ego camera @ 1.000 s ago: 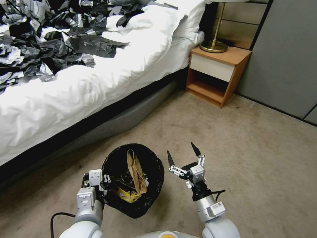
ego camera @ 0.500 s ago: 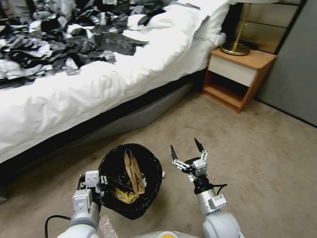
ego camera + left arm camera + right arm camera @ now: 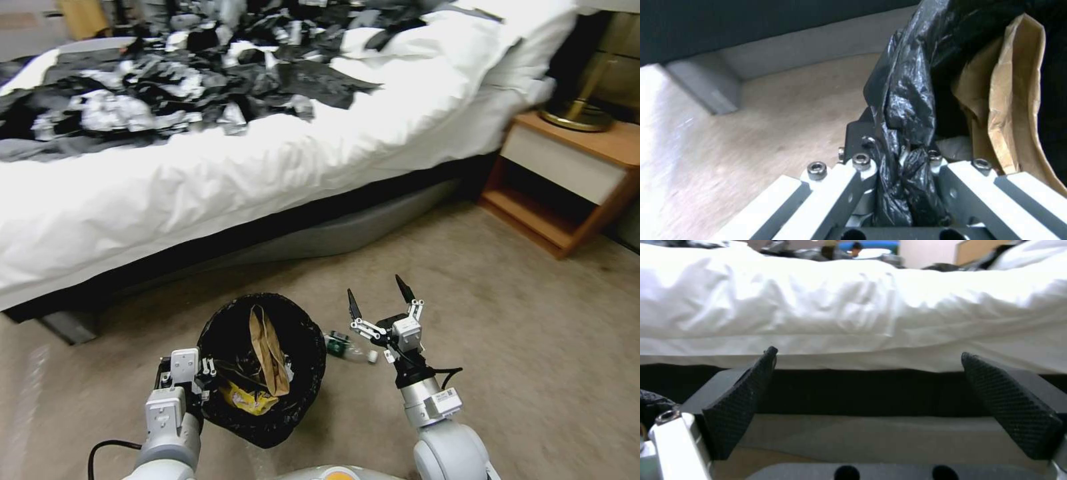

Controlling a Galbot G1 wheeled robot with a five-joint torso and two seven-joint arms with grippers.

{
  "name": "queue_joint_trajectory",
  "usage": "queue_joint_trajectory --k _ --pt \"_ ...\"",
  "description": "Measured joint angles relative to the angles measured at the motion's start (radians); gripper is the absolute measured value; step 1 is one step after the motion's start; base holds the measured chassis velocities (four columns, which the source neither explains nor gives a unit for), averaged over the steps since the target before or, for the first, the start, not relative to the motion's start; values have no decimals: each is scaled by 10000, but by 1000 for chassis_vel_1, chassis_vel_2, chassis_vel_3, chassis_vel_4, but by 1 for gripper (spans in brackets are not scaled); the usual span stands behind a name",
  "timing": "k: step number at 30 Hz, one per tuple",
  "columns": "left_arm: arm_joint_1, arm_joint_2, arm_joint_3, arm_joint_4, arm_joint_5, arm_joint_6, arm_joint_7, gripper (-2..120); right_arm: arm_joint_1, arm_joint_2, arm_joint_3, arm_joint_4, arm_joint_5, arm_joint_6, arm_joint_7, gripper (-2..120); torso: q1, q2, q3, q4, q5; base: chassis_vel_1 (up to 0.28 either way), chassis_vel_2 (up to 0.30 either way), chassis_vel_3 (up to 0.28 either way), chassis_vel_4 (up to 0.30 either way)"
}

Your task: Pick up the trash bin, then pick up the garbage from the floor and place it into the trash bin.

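Left tool (image 3: 189, 381): clamped on the bag-lined rim of the trash bin (image 3: 261, 367), at about 9 o'clock of its mouth; pinches the black liner (image 3: 902, 133) between the fingers in the left wrist view.
Right tool (image 3: 379, 303): fingers spread apart, empty, hovering just off the bin's 3 o'clock side; pads (image 3: 744, 403) wide in the right wrist view, aimed toward the bed base.
Bin contents: brown paper scrap (image 3: 267, 347) upright inside, yellow wrapper (image 3: 248, 397) low at 6 o'clock.
Change: whole head view swung leftward over the last second, so camera and base turned, not the room; nightstand (image 3: 573, 193) slid toward 2 o'clock, more of the bed (image 3: 200, 193) showing at 11 o'clock.
Newly uncovered: green-labelled clear bottle (image 3: 347, 348) lying on the floor (image 3: 520, 333) between bin and right tool, just below the tool's tips.
Meaning for task: bin already in hand; bottle looks like the next piece of garbage, probably within reach of the spread tool.
Risk: bottle round, likely to roll if nudged.
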Motion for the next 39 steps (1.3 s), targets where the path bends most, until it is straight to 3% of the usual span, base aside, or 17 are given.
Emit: queue_joint_trajectory --k 12,17,19,23,31,39 --pt "-161 -13 106 141 -17 -141 -48 3 194 -134 293 -32 167 -267 -273 100 0 0 0 -2 1 74 69 77 72" --pt "-209 21 108 165 -51 -141 -43 3 472 -250 563 -293 273 -575 -904 100 0 0 0 -3 0 0 0 0 0" --pt "-206 30 107 177 -52 -141 -43 3 859 -467 801 -703 365 -1255 -1621 100 0 0 1 -1 1 0 0 0 0" --pt "-183 31 102 177 -52 -141 -41 3 1215 -714 814 -1053 395 -2166 -2022 100 0 0 1 -1 2 0 0 0 0" --pt "-166 34 86 177 -52 -141 -29 3 1750 -913 507 -1671 418 -2960 -2324 100 0 0 1 1 1 0 0 0 0" --pt "-245 34 46 265 -52 -118 -26 3 2603 -1143 43 -3418 484 -3511 -3076 100 0 0 1 0 1 0 0 0 0"
